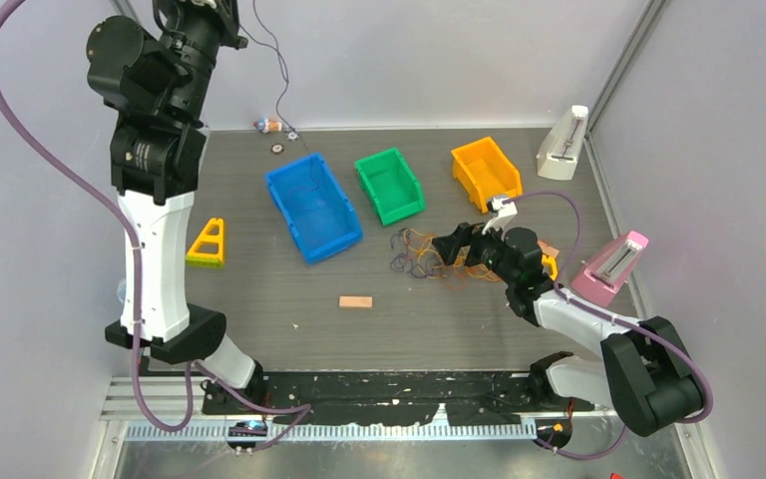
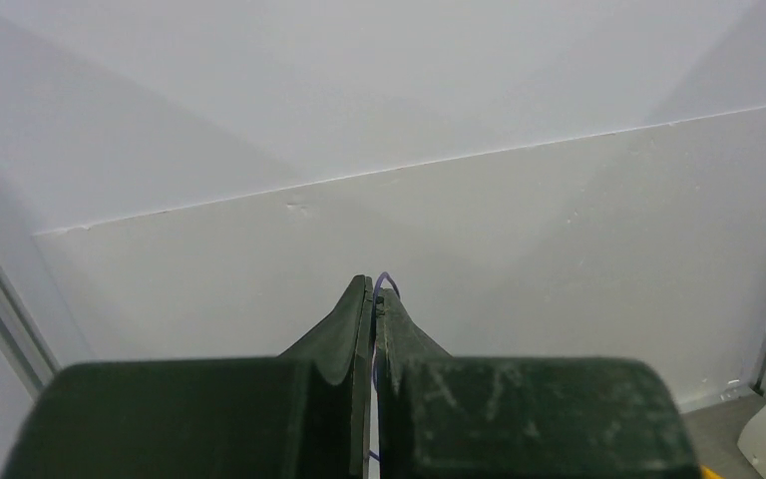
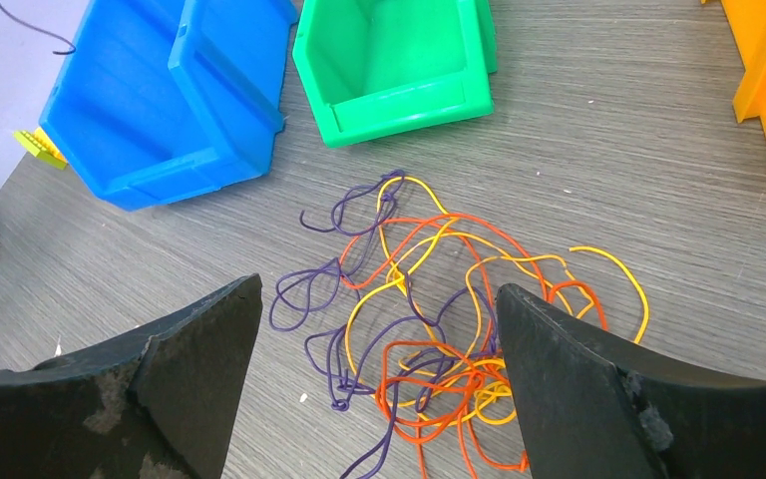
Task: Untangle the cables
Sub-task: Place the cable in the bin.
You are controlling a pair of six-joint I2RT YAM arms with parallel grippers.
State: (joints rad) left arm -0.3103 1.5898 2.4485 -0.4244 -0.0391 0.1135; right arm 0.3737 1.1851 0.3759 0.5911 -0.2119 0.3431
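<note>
Evidently the work is split between the two arms. The left fingers (image 2: 357, 324) are pressed together on one thin purple strand (image 2: 387, 281). That arm is raised high by the back wall, so the strand hangs in a long line toward the rear edge of the table (image 1: 259, 319), probably to draw it free of the rest. The cables (image 3: 439, 329) lie as a loose tangle on the table in front of the green bin (image 3: 389, 60). The right fingers (image 3: 194, 349) stand wide apart just above the tangle and hold nothing, seemingly placed to take a next strand or pin the heap.

Three bins stand in a row behind the tangle: one blue bin (image 1: 311, 208), the green one and one orange bin (image 1: 485, 172), perhaps meant for sorted strands. The tangle shows three colours, purple, orange and yellow, but the strands cross too much to count. Elsewhere lie two wooden blocks (image 1: 355, 301), two yellow pieces, one white wedge-shaped device (image 1: 563, 146) and one pink wedge-shaped device (image 1: 613, 267).
</note>
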